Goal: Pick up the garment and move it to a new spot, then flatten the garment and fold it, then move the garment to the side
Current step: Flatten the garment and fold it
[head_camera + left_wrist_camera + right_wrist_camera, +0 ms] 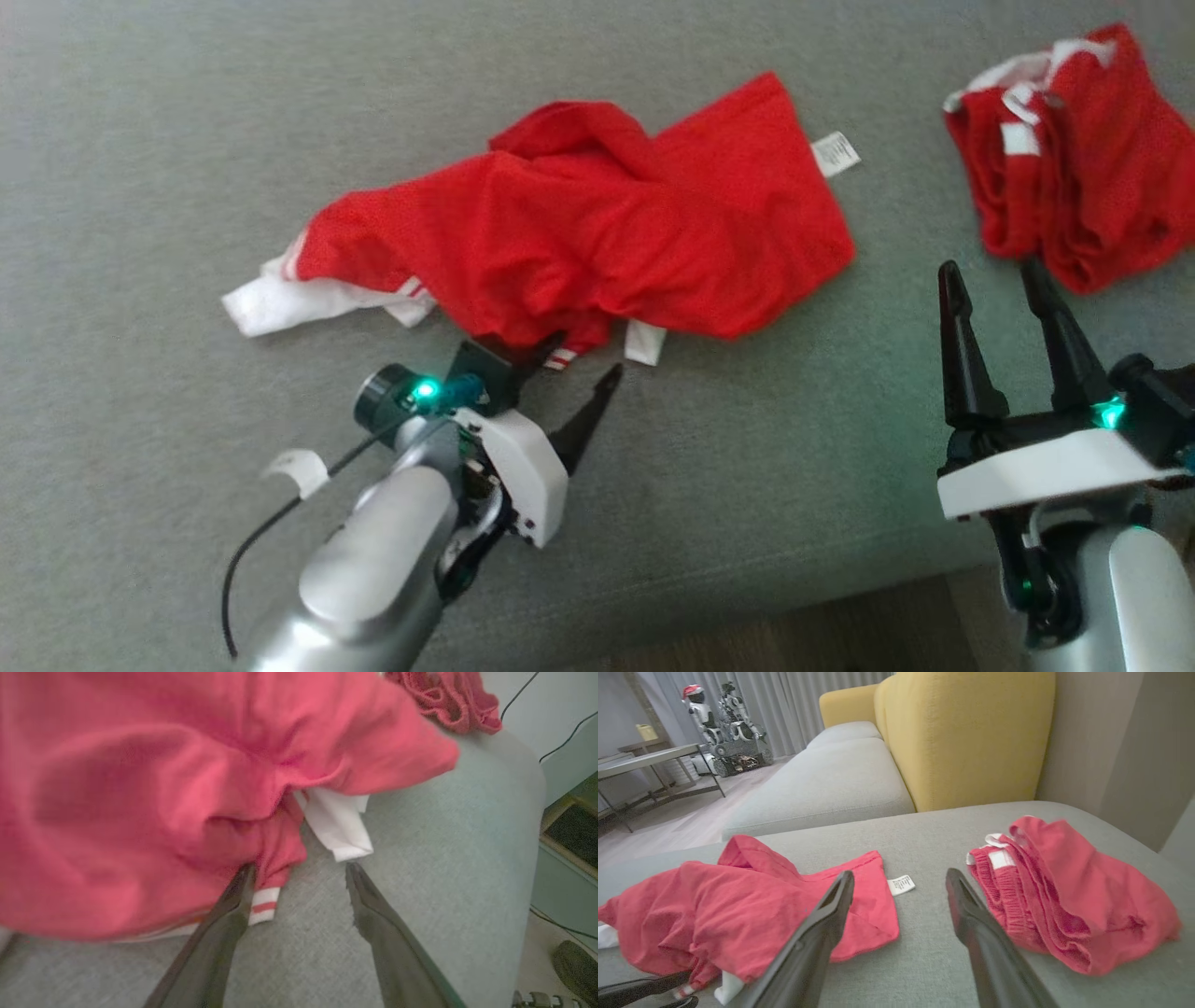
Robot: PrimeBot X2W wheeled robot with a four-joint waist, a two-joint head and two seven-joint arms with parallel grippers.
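Note:
A crumpled red garment (597, 224) with white trim and a white label (836, 152) lies in the middle of the grey sofa seat (187, 140). My left gripper (586, 357) is open at its near edge. In the left wrist view the garment (140, 788) bulges over the left finger, and a striped cuff (264, 903) and a white flap (338, 821) sit between the fingers of this gripper (299, 867). My right gripper (994, 271) hovers open, apart from the cloth, and in its own view (900, 873) it points between the garment (738, 905) and another one.
A second red garment (1074, 159) with white trim lies bunched at the far right (1064, 896). The seat's front edge meets wooden floor (840, 635). A yellow backrest (971, 732) stands behind. A table (644, 760) and other robots (724, 723) are across the room.

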